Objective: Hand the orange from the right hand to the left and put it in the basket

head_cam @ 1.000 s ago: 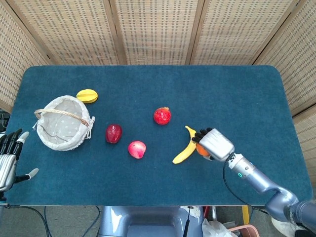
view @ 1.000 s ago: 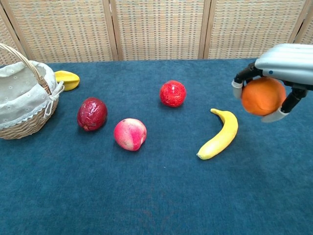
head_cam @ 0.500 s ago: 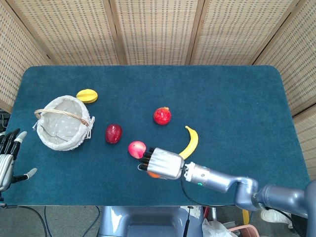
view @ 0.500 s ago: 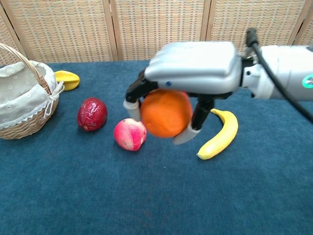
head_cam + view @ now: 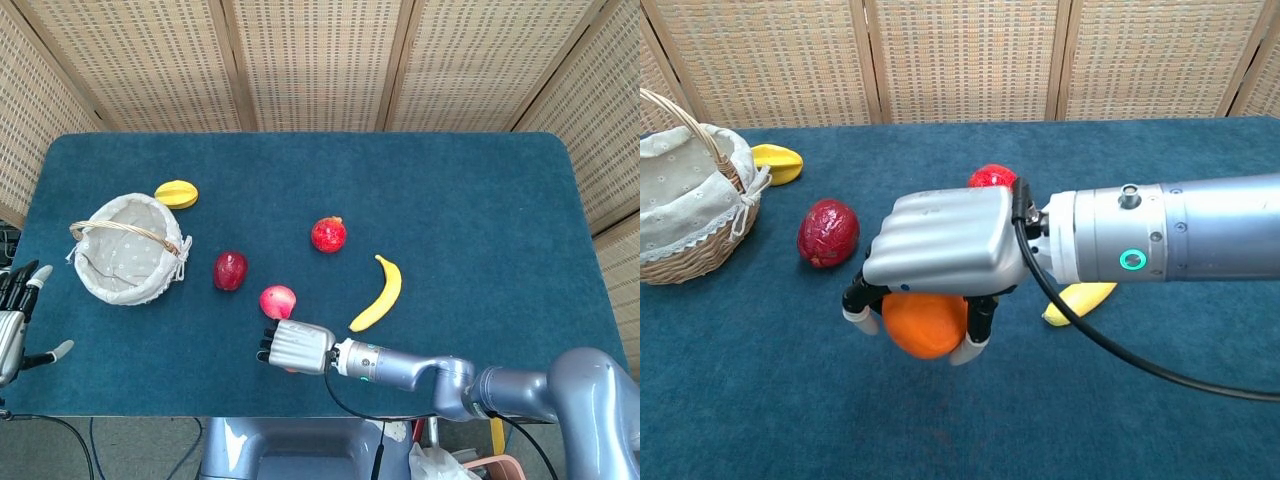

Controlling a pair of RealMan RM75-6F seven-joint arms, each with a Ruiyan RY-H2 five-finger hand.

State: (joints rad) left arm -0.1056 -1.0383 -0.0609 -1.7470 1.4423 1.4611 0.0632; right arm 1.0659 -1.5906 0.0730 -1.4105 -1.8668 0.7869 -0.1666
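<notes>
The orange [image 5: 925, 322] hangs under the right robot hand [image 5: 943, 250], gripped from above with fingers curled down on both sides of it, and carried over the near edge of the blue surface [image 5: 480, 190]. It looks lifted clear of the cloth, though I can't be sure. Held from the top, its underside is free, which should suit a pass to a palm coming from below. The left robot hand [image 5: 14, 320] waits at the far left edge, released, fingers spread and holding nothing, well apart from the orange. The lined basket [image 5: 128, 250] sits just beside that hand's side of the surface, handy for a short drop after the pass. Around lie a dark red fruit [image 5: 230, 270], a pink apple [image 5: 278, 300], a red fruit [image 5: 328, 234], a banana [image 5: 379, 293] and a yellow fruit [image 5: 176, 193].
</notes>
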